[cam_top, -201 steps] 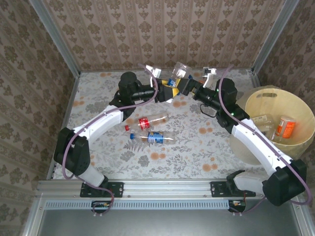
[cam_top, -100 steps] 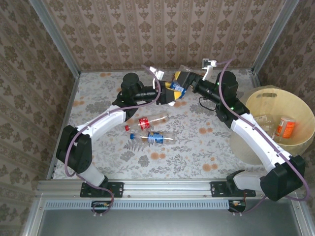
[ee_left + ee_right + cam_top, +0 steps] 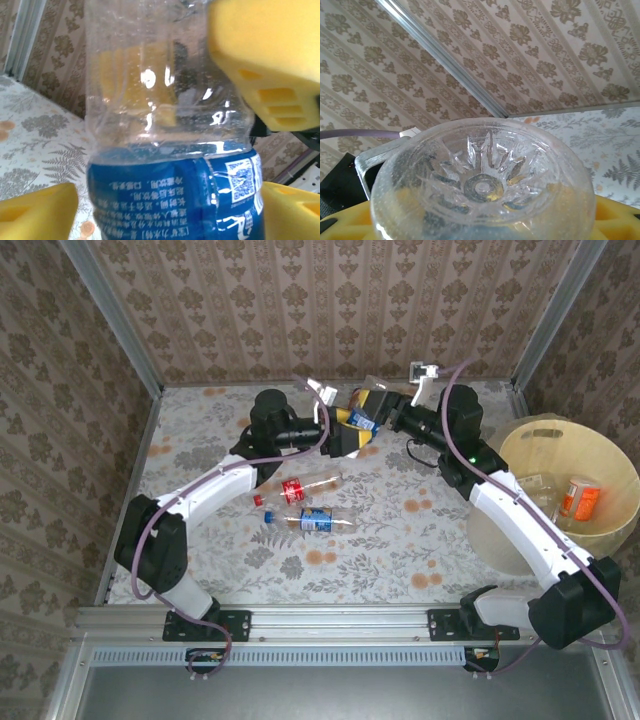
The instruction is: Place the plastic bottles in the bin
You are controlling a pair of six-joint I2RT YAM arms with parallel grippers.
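Note:
At the back middle of the table my two grippers meet over a clear plastic bottle with a blue label (image 3: 361,420). My right gripper (image 3: 374,405) is closing on this bottle's base end, with a yellow finger (image 3: 265,65) pressed on one side. In the right wrist view the bottle's moulded base (image 3: 482,185) sits between the yellow pads (image 3: 615,220). My left gripper (image 3: 165,212) stands open around the blue label (image 3: 170,195), with a gap beside its left pad (image 3: 37,212). Two more plastic bottles, red-labelled (image 3: 308,485) and blue-labelled (image 3: 318,520), lie mid-table. The pale-yellow bin (image 3: 610,455) stands at the right.
Inside the bin lie an orange-labelled bottle (image 3: 580,498) and a clear one (image 3: 530,485). A red cap (image 3: 257,500) and a blue cap (image 3: 268,517) are on the ends of the two bottles. Patterned walls close the back and sides.
My right gripper stayed at the raised bottle and began to close on it. My left gripper, which held the bottle before, has opened its jaws.

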